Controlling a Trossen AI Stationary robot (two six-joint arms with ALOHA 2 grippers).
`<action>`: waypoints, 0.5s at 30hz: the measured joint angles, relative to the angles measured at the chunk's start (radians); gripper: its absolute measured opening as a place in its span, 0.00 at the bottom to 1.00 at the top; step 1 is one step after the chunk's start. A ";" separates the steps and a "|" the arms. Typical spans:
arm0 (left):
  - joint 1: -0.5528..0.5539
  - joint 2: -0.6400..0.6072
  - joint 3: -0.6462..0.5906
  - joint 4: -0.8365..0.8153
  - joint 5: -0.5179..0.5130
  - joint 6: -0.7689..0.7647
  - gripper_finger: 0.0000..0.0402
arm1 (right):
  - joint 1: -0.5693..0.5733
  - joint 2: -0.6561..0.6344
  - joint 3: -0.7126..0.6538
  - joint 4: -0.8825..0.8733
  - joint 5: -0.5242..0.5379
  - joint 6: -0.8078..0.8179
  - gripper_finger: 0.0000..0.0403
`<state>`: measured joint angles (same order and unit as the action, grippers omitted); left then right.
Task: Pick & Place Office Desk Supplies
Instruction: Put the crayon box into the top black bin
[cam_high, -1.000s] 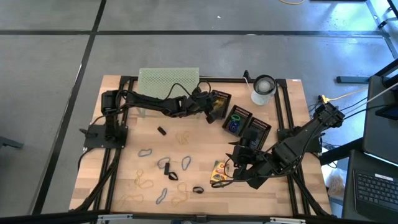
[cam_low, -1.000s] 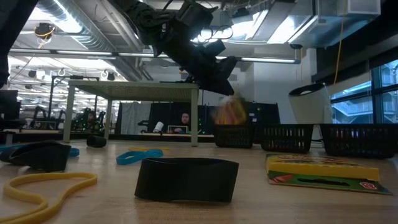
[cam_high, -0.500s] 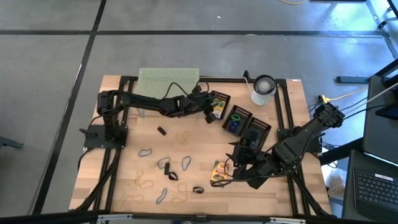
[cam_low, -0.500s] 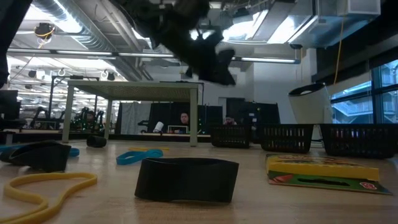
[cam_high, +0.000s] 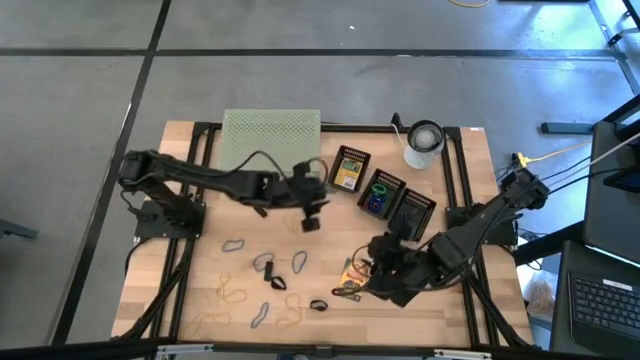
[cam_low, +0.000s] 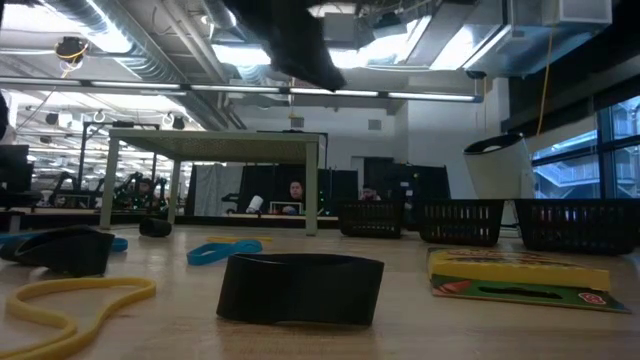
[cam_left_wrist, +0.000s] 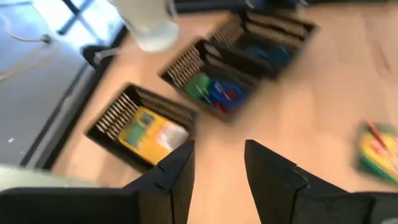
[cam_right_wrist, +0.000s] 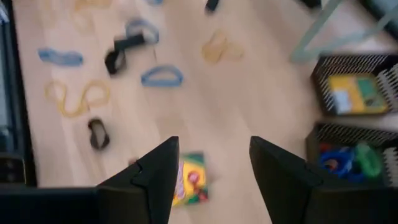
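Yellow-green and flat, the loose crayon box lay on the tabletop just beside my right pincer, on the side toward the table's middle. From my right wrist I saw it directly under the gap between my two fingers, which stood spread with nothing in them. Its long axis ran roughly from the near edge toward the trays, tilted a little, and I judged that my fingers would have to straddle its narrow width rather than its length.

My left pincer hung over the middle of the tabletop, beside a tan rubber band, its fingers likewise parted and empty. It was well apart from the loose box, so my right arm was plainly the nearer one for that pick.

Three black trays stood in a slanting row at the far right. A second crayon box already lay in the first tray, and blue and green bands filled the middle tray. The third tray looked dark, and I could not tell its contents.

Other bands and a black clip were scattered toward the near left, closer to my left arm.
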<state>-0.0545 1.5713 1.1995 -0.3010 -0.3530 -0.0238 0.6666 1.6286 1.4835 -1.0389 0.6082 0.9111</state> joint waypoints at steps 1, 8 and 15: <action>-0.022 -0.012 0.000 -0.041 -0.004 -0.008 0.33 | 0.001 0.014 -0.010 0.000 -0.011 0.012 0.49; -0.158 -0.055 0.000 -0.233 0.000 -0.084 0.30 | 0.003 0.075 -0.105 0.006 -0.102 0.085 0.49; -0.228 -0.004 -0.019 -0.256 0.068 -0.096 0.30 | 0.000 0.078 -0.284 0.042 -0.263 0.264 0.49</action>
<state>-0.2821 1.5674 1.1804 -0.5566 -0.2850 -0.1200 0.6666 1.7065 1.1994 -0.9966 0.3455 1.1752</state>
